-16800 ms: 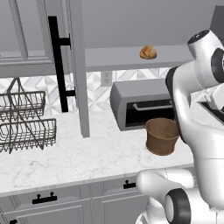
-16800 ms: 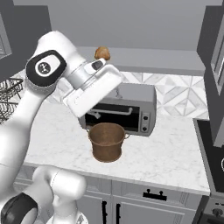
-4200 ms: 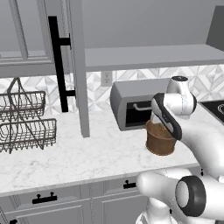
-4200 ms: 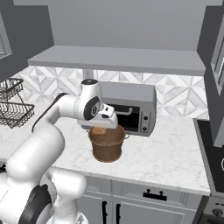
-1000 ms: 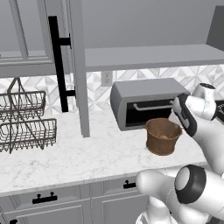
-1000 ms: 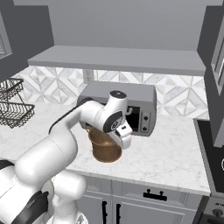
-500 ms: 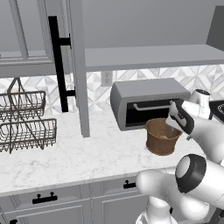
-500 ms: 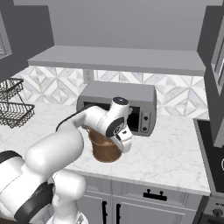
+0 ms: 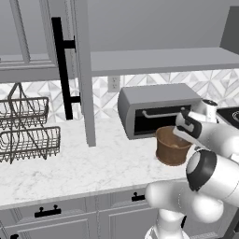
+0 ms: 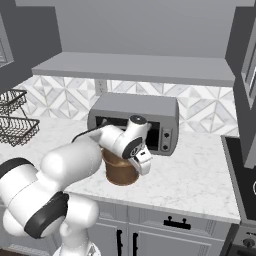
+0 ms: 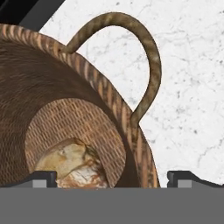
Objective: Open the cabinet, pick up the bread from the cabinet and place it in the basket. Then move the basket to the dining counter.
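The brown woven basket [image 9: 170, 148] [image 10: 119, 172] stands on the white marble worktop in front of a toaster oven. In the hand view the golden-brown bread [image 11: 73, 162] lies on the bottom of the basket [image 11: 65, 83]. One of the basket's side handles [image 11: 148, 65] arches just ahead of the hand. My gripper [image 9: 183, 130] [image 10: 143, 165] [image 11: 113, 178] is open and straddles the rim at the basket's right side, holding nothing. The cabinet door [image 9: 81, 70] is swung open and its grey shelf [image 9: 158, 60] [image 10: 135, 67] is bare. The dining counter is out of view.
A grey toaster oven [image 9: 154, 109] [image 10: 135, 117] sits right behind the basket. A dark wire two-tier rack [image 9: 28, 133] [image 10: 15, 120] stands at the left. A stove top [image 10: 242, 170] lies at the right. Grey drawers [image 9: 46, 212] run under the worktop.
The bread has gone from the cabinet shelf into the basket. Over the last second my open hand moved a little left and down onto the basket's right rim.
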You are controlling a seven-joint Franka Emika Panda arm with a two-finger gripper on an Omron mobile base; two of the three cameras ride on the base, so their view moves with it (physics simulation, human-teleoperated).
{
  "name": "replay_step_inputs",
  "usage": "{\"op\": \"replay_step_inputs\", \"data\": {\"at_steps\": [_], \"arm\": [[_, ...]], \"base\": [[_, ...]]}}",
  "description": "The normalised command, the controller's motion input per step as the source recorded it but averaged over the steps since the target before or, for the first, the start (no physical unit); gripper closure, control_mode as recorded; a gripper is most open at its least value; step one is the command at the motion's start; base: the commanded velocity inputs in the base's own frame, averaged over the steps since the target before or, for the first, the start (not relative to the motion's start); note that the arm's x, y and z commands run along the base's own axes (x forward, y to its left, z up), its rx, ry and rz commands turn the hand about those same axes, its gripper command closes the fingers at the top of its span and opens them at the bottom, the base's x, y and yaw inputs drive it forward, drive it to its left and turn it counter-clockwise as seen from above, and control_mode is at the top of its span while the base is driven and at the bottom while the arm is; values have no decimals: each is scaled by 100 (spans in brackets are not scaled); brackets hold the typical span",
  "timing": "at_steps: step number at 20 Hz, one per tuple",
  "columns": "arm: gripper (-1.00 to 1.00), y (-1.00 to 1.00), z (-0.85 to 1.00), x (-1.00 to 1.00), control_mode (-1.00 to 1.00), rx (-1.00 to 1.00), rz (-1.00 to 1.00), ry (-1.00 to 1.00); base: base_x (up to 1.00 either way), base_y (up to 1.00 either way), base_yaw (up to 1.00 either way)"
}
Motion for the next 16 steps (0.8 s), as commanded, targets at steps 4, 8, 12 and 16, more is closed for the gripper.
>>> {"op": "replay_step_inputs", "data": {"at_steps": [4,8,12,16], "arm": [[-100,0,-48,1,-100,0,0,0],[-100,6,-35,0,-100,0,0,0],[100,26,-19,0,-100,0,0,0],[100,33,-20,0,-100,0,0,0]], "base": [[0,0,0],[0,0,0],[0,0,0],[0,0,0]]}}
